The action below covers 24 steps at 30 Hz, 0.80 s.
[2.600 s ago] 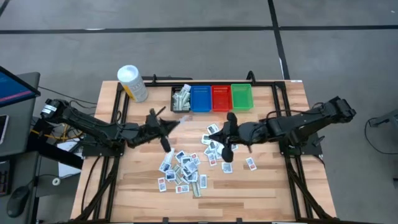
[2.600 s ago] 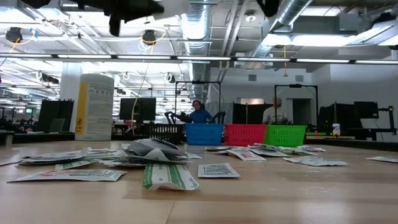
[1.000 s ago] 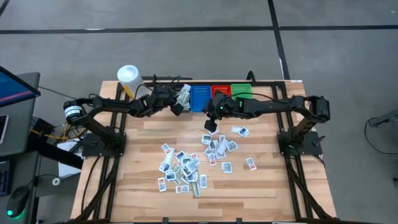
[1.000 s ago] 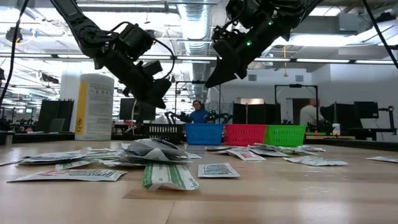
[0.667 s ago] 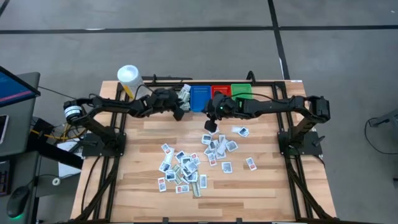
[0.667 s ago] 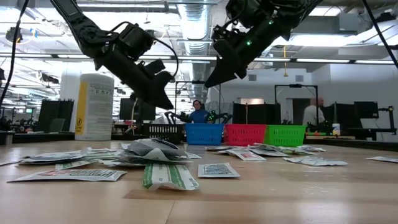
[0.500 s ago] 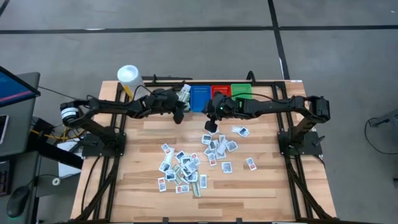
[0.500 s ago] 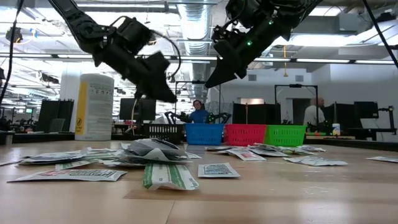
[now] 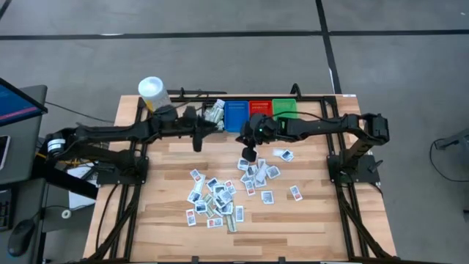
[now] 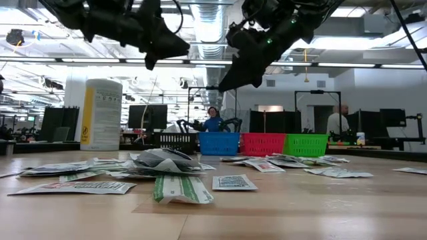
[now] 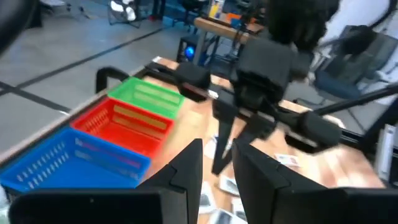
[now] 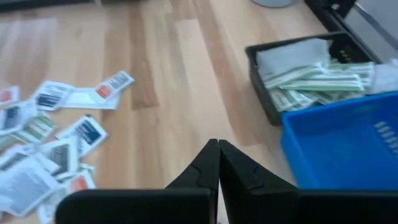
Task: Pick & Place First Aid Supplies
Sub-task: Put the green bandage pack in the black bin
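The first aid supplies lie scattered as small flat packets on the middle of the wooden table, and show flat on the board in the low view. More packets fill the black bin at the far edge. My left gripper hangs high above the table near that bin, open and pointing about level, with nothing between its fingers. My right gripper hovers in front of the blue bin, shut and empty, slanting down.
A red bin and a green bin stand in a row to the right of the blue one along the far edge. A white tub with a yellow label stands at the far left. Bare board lies at the table's left and right.
My left gripper has risen from just above the black bin and drawn back toward the table's left, tipping from a downward slant to about level. My right gripper has come down toward the blue bin, shut. The packets on the table have not moved.
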Each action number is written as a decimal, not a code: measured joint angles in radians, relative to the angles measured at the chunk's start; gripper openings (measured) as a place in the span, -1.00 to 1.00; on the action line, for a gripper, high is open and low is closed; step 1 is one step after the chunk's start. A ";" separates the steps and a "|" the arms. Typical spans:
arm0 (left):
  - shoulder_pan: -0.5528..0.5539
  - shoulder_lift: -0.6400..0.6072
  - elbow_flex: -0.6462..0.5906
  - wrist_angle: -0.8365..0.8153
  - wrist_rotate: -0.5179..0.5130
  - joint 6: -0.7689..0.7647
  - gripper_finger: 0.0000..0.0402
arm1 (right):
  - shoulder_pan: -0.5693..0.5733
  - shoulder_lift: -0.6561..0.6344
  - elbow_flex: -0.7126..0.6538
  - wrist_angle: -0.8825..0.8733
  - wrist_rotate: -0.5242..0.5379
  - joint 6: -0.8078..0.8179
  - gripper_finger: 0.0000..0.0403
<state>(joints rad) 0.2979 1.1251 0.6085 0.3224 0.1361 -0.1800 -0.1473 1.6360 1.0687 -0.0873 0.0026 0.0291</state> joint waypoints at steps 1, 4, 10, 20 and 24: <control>-0.011 -0.012 -0.012 -0.003 0.000 -0.013 -0.56 | 0.009 0.000 0.000 0.007 -0.002 0.007 -1.00; -0.051 -0.043 -0.050 0.000 0.001 -0.067 -0.56 | 0.039 0.000 0.000 0.024 -0.003 0.033 -1.00; -0.167 -0.115 -0.137 0.000 0.002 -0.170 -0.56 | 0.138 0.000 0.000 0.062 0.019 0.050 -1.00; -0.411 -0.201 -0.202 0.000 -0.016 -0.302 -0.56 | 0.323 0.000 0.000 0.099 0.083 0.171 -1.00; -0.535 -0.200 -0.208 -0.001 -0.099 -0.326 -0.56 | 0.429 0.002 0.000 0.101 0.081 0.180 -1.00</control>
<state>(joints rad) -0.2367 0.9247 0.4007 0.3219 0.0366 -0.5061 0.2815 1.6379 1.0683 0.0141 0.0834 0.2092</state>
